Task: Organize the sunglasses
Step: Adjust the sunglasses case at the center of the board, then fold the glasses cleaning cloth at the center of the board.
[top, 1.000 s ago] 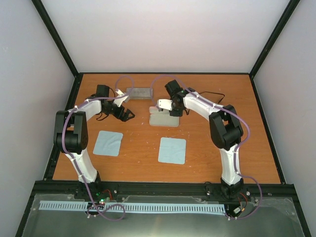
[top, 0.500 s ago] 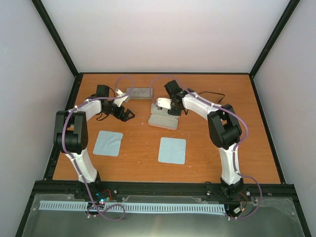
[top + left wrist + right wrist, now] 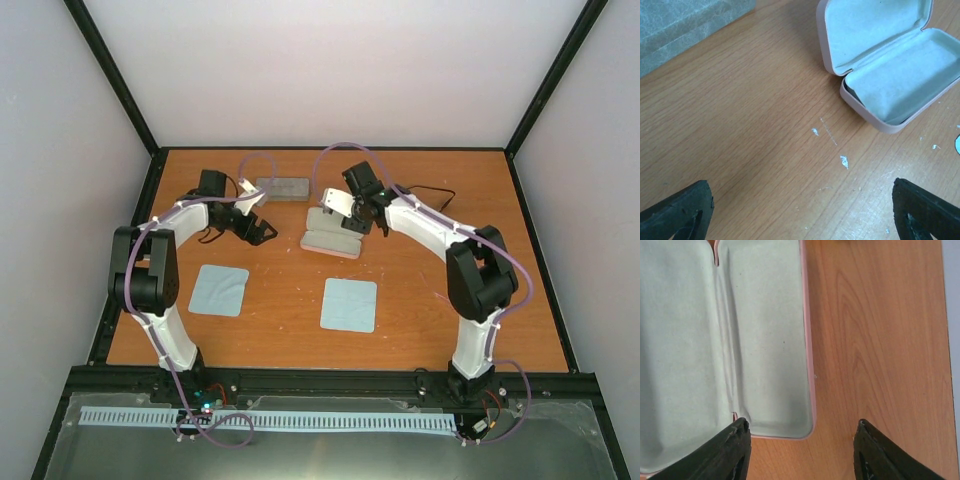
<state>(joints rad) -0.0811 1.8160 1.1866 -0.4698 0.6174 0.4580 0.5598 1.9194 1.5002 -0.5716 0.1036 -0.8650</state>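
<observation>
- Top external view: an orange-brown wooden surface carries everything; the step in hand looks like readying a case for filling.
- An open pink oblong hard case lies mid-surface toward the far edge, its pale lining bare; a closed grey oblong case sits by the far edge.
- One light-blue square cloth and its twin lie nearer the near edge.
- The right gripper is released, jaws apart over the pink case's corner; the left gripper gapes over bare wood, grasping nothing.
- The thin black-framed sunglasses seem to be the dark outline near the far edge, behind the right arm, though it is too small to be sure. Next, a gripper must reach them, pinch the frame gently and lay them in the lining.
</observation>
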